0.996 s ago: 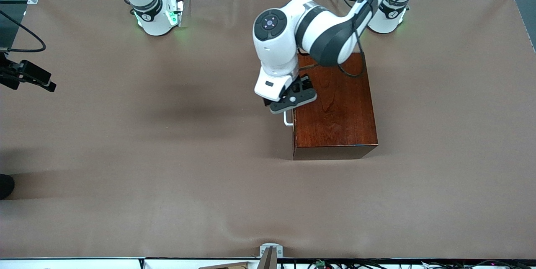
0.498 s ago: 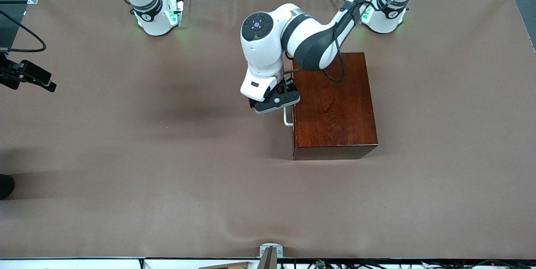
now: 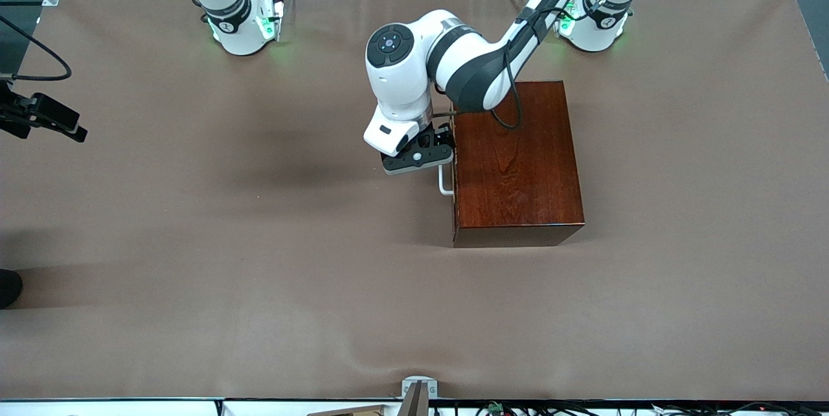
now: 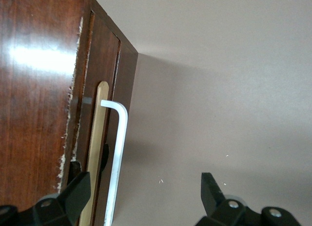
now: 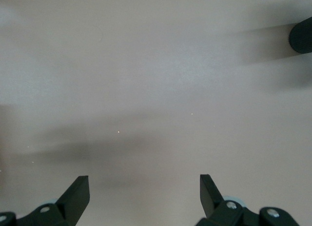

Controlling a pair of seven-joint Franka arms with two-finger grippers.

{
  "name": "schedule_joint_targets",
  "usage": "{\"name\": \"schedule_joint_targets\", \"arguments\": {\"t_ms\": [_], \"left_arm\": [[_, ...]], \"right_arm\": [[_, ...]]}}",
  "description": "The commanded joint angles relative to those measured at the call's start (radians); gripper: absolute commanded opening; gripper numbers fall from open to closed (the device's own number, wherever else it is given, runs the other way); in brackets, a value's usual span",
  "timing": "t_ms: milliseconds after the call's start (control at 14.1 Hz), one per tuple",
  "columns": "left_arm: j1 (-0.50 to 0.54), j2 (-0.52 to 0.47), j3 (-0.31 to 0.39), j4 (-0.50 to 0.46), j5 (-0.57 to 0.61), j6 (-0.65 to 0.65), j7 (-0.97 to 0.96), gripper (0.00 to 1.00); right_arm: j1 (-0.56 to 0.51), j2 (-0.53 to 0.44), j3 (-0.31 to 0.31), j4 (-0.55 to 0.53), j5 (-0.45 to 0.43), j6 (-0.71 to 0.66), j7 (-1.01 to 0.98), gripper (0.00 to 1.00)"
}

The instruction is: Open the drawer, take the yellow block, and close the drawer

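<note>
The dark reddish-brown wooden box (image 3: 518,157) stands mid-table. Its drawer (image 4: 96,138) is shut and faces the right arm's end, with a white bar handle (image 3: 444,183). My left gripper (image 3: 422,158) is open in front of the drawer, over the end of the handle farther from the front camera. In the left wrist view the handle (image 4: 118,148) runs between the fingers (image 4: 78,193), close to the one by the drawer face, and my left gripper (image 4: 144,192) does not touch it. The yellow block is hidden. My right gripper (image 5: 145,192) waits open over bare table.
The brown table cover (image 3: 259,241) lies bare around the box. The black device (image 3: 45,116) with a cable at the right arm's end is my right gripper, high above the table. A dark round object (image 5: 302,35) shows at the edge of the right wrist view.
My left gripper has moved off the box's top edge toward the right arm's end, to in front of the drawer at the handle. The drawer and the box have not moved.
</note>
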Motion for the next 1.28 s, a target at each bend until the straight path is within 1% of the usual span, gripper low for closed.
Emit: {"name": "schedule_joint_targets", "arguments": {"t_ms": [0,284,640,1067,1209], "left_arm": [[-0.014,0.028,0.002,0.03,0.015,-0.014,0.033,1.0],[-0.017,0.034,-0.004,0.025,0.004,-0.052,0.07,1.0],[-0.034,0.066,-0.003,0.026,0.003,-0.051,0.071,1.0],[-0.034,0.082,-0.003,0.022,0.004,-0.054,0.073,1.0],[-0.033,0.091,-0.003,0.022,0.006,-0.074,0.077,1.0]], "right_arm": [[-0.015,-0.006,0.013,0.008,-0.002,-0.008,-0.001,1.0],[-0.015,-0.006,0.013,0.008,0.003,-0.008,-0.001,1.0],[-0.018,-0.009,0.013,0.008,-0.003,-0.018,-0.001,1.0],[-0.013,-0.006,0.015,0.008,0.0,-0.008,-0.001,1.0],[-0.012,-0.006,0.015,0.008,0.001,-0.012,-0.001,1.0]]}}
